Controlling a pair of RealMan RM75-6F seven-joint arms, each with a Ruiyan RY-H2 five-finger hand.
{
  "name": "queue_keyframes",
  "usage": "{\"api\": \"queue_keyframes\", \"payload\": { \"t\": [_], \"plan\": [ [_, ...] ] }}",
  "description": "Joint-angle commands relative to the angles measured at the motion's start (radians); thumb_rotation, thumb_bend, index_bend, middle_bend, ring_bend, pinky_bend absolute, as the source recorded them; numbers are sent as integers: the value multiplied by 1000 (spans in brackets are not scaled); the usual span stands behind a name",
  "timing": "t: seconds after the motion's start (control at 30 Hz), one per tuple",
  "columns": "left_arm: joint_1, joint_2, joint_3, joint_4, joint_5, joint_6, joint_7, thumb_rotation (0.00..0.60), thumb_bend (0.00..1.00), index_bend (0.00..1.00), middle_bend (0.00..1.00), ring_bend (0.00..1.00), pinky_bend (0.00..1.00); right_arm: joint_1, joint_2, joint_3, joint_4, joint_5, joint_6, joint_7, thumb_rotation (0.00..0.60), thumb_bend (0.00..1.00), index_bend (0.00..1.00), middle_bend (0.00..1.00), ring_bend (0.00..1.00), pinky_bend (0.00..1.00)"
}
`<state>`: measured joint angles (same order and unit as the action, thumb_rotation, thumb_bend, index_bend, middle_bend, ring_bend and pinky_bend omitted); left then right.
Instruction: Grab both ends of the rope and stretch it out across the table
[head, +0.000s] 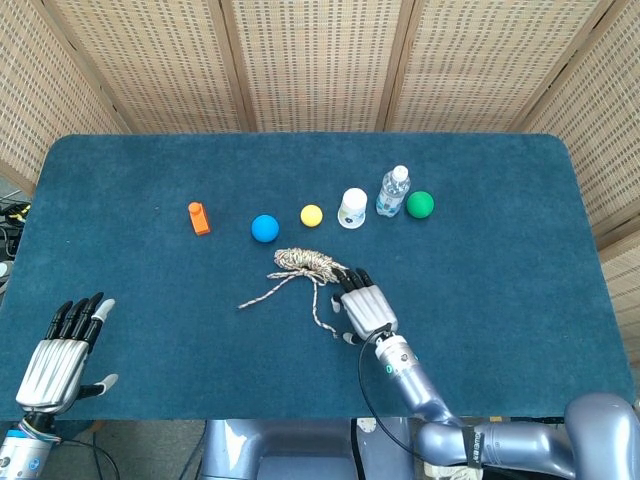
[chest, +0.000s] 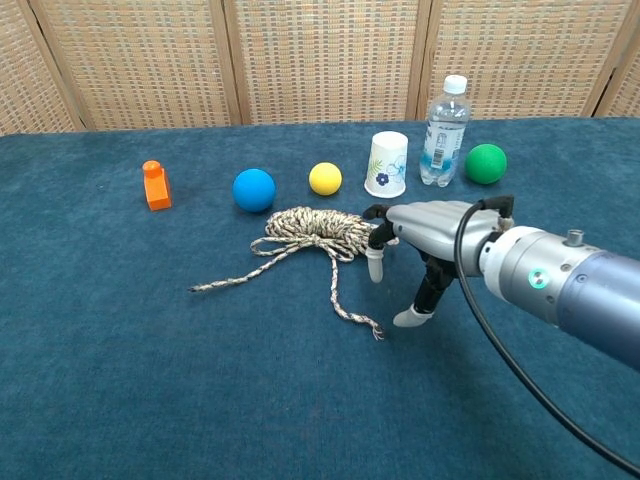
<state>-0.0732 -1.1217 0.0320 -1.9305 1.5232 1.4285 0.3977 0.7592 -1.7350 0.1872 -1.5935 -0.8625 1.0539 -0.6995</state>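
Note:
The rope lies as a small coiled bundle in the middle of the blue table. One loose end trails left. The other end trails toward the near edge. My right hand hovers palm down just right of the coil, fingers spread and pointing at the cloth, holding nothing. Its fingertips reach the coil's right edge, and the near rope end lies just left of its thumb. My left hand hovers open above the near left corner, far from the rope.
A row of objects stands behind the rope: an orange block, a blue ball, a yellow ball, a paper cup, a water bottle and a green ball. Wicker screens enclose the table's far side.

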Motion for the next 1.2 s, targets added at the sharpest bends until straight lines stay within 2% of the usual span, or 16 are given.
{"api": "queue_keyframes", "payload": {
  "t": [0.03,0.3,0.67,1.0,1.2],
  "plan": [
    [-1,0,0,1,-1,-1,0,600,0,0,0,0,0,8,-53,27,5,73,40,-38,600,184,449,0,0,0],
    [-4,0,-1,2,-7,-4,-2,600,0,0,0,0,0,22,-123,51,34,144,76,-49,600,258,449,0,0,0],
    [-5,1,-1,2,-10,-5,-4,600,0,0,0,0,0,38,-205,29,116,119,110,-67,600,266,455,0,0,0],
    [-8,1,0,2,-13,-7,-5,600,0,0,0,0,0,22,-230,1,168,81,136,-82,600,283,477,0,0,0],
    [-10,-2,1,1,-16,-12,3,600,0,0,0,0,0,8,-223,-3,162,78,127,-81,600,283,477,0,0,0]
  ]
}}
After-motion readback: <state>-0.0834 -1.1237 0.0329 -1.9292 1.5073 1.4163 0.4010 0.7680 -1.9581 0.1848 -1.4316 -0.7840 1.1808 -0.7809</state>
